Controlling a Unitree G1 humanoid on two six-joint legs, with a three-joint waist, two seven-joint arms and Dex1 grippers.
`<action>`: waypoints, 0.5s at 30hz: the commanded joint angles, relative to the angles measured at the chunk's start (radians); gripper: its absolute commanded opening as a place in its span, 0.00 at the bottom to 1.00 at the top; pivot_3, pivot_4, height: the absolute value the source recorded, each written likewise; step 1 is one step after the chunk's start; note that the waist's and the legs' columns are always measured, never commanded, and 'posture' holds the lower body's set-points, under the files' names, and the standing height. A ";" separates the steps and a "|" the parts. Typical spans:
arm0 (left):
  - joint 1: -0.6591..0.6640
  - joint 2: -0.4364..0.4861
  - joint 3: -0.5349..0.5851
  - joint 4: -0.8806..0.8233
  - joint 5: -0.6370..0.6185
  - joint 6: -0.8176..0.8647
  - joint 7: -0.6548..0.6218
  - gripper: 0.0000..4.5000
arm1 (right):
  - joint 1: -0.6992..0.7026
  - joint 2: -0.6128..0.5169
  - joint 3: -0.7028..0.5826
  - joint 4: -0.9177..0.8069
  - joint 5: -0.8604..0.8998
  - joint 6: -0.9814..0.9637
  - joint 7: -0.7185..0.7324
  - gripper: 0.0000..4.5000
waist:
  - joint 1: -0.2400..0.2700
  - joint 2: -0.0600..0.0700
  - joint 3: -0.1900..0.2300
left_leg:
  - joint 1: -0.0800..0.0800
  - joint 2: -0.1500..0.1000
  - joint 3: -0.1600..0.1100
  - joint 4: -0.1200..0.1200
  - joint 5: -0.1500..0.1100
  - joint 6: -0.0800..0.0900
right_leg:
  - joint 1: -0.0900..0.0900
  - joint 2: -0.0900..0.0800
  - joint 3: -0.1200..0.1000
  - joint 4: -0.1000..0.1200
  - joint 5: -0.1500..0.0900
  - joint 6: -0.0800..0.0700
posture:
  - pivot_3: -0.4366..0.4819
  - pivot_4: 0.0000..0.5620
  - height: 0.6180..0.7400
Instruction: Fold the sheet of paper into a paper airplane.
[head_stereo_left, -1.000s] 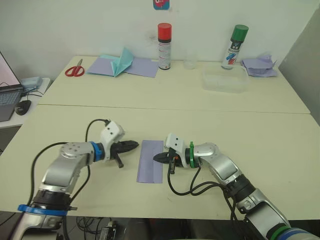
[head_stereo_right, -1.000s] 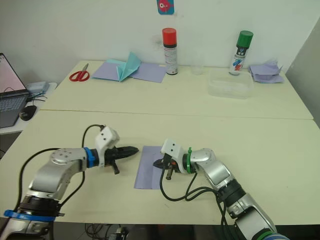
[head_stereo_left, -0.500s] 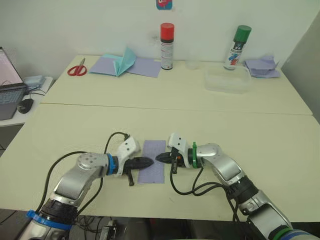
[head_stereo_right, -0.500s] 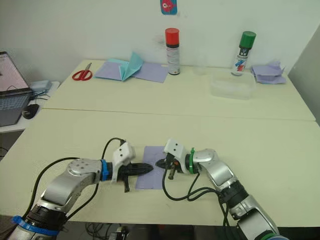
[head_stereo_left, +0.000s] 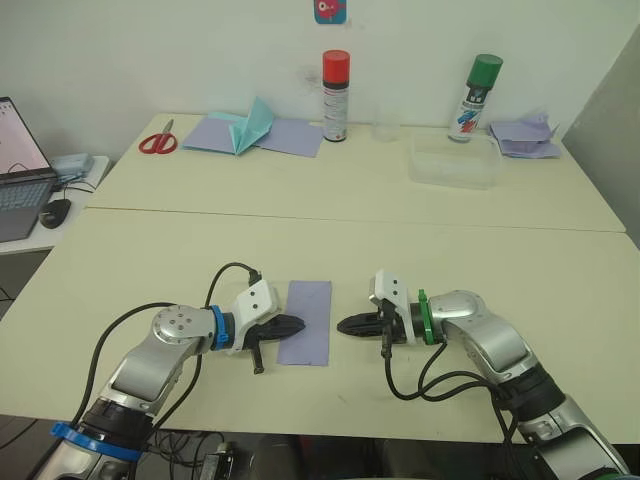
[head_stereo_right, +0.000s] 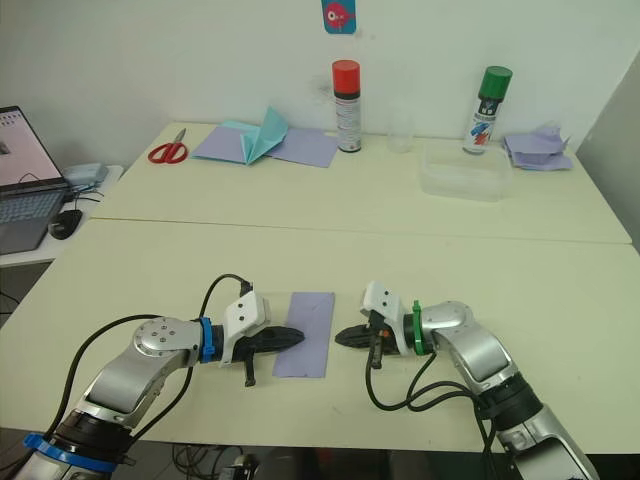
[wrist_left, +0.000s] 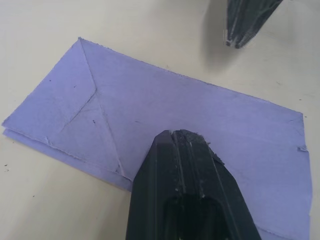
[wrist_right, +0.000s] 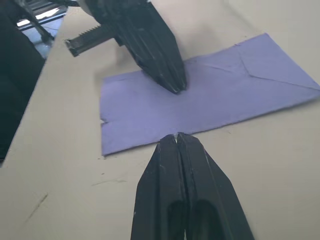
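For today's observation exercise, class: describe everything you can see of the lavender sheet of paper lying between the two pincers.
The sheet of paper is thin, pale lavender-blue, folded into a long narrow rectangle lying flat on the cream table. Diagonal creases cross one end, and a second layer peeks out along one long edge. The shut left pincer rests its tip on the sheet's left side. The shut right pincer sits just off its right edge, not touching.

We see the sheet of paper (wrist_left: 165, 120) as thin matt paper — creased, with slightly rough, fuzzy edges. The table (head_stereo_left: 420, 250) beneath it looks smooth and matt, faintly speckled. The left gripper (wrist_left: 181, 136) has fingers of black plastic with a dull sheen and fine ribbing, and the right gripper (wrist_right: 178, 136) looks alike — dark, smooth, slightly glossy
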 joint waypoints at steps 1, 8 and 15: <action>0.014 -0.001 -0.053 0.072 0.070 0.007 -0.002 0.00 | -0.002 0.036 0.012 0.017 0.007 -0.030 -0.003 0.00 | 0.000 0.000 0.000 | 0.000 0.000 0.000 0.000 0.000 0.000 | 0.000 0.000 0.000 0.000 0.000 0.000 | 0.48 0.27 1.00; 0.025 0.011 -0.096 0.066 0.101 -0.028 -0.027 0.00 | -0.004 0.121 0.007 0.159 -0.058 -0.090 -0.120 0.00 | 0.001 0.000 -0.001 | 0.000 0.000 0.000 0.000 0.000 0.000 | 0.000 -0.001 0.000 0.000 0.000 0.000 | 0.48 0.27 1.00; 0.009 0.041 -0.145 0.127 0.185 -0.142 -0.093 0.00 | -0.044 0.169 -0.054 0.302 -0.091 -0.164 -0.245 0.00 | 0.000 0.000 -0.009 | 0.003 0.000 0.002 0.000 0.000 0.000 | 0.002 -0.001 0.001 0.000 0.000 0.000 | 0.48 0.27 1.00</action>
